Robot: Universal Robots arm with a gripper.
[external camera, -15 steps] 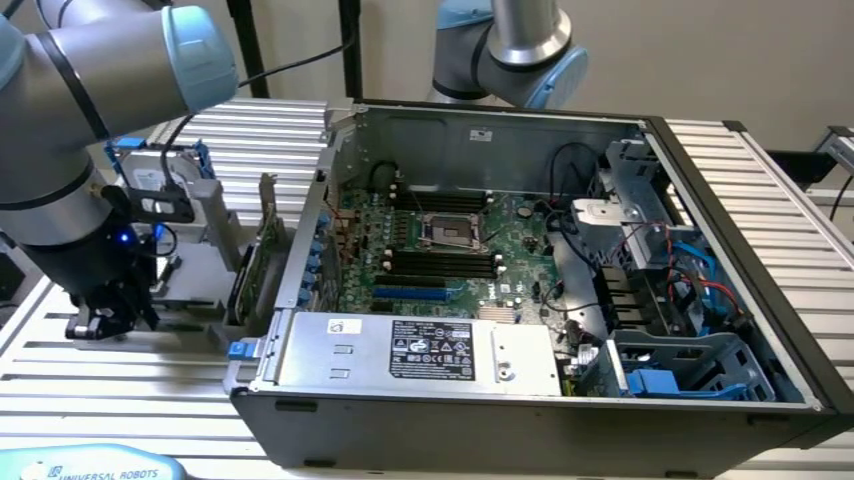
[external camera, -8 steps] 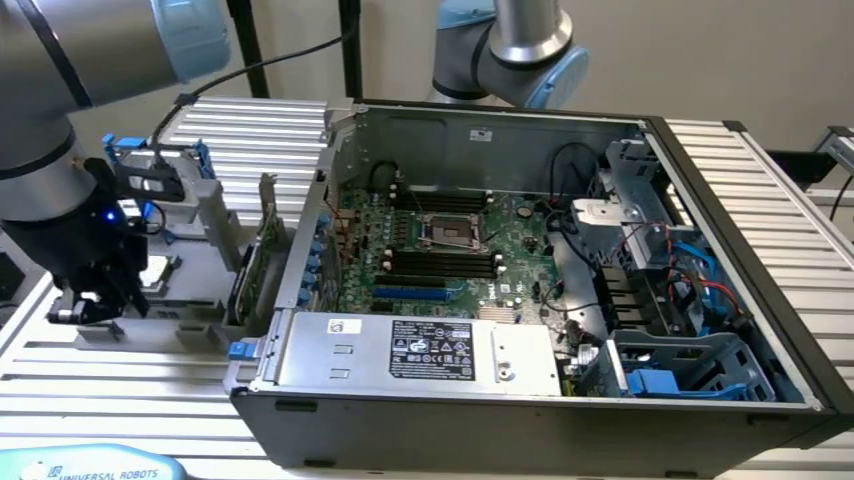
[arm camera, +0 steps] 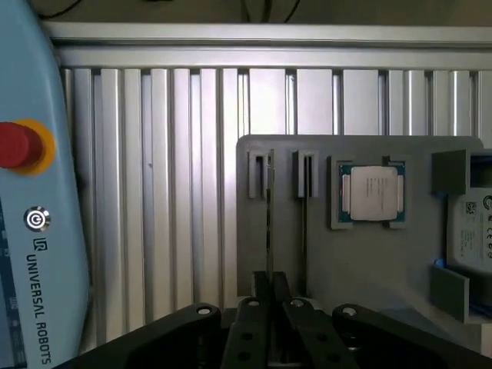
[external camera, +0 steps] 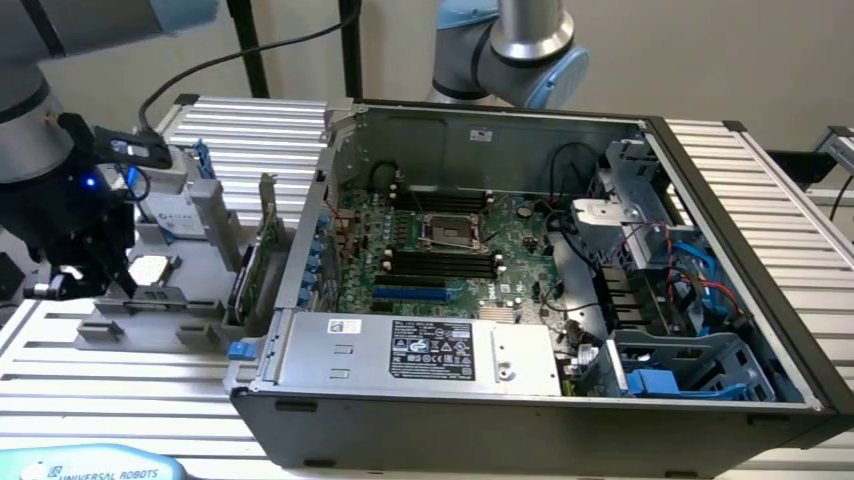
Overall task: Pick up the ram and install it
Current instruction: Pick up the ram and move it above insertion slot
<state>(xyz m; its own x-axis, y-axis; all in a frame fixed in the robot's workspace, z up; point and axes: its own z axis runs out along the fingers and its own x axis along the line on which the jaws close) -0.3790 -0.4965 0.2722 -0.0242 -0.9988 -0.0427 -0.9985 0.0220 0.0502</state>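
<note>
The ram (arm camera: 269,223) is a thin stick seen edge-on, held in my gripper, lifted out of a slot of the grey holder (arm camera: 369,261). My gripper (arm camera: 270,288) sits right over it, its two dark fingers drawn together on the stick's near end. A second thin stick (arm camera: 305,231) stands in the neighbouring slot, just beside the fingers. In the exterior view the gripper (external camera: 74,275) hangs low over the holder (external camera: 134,330), at that view's left, outside the open computer case (external camera: 534,400). The black memory slots (external camera: 434,262) lie on the motherboard inside the case.
A processor chip (arm camera: 373,192) rests in a pocket of the holder. An expansion card (external camera: 264,240) stands upright between holder and case. A blue teach pendant (arm camera: 31,231) lies on the ribbed aluminium table (arm camera: 169,192). A second robot arm (external camera: 514,50) stands behind the case.
</note>
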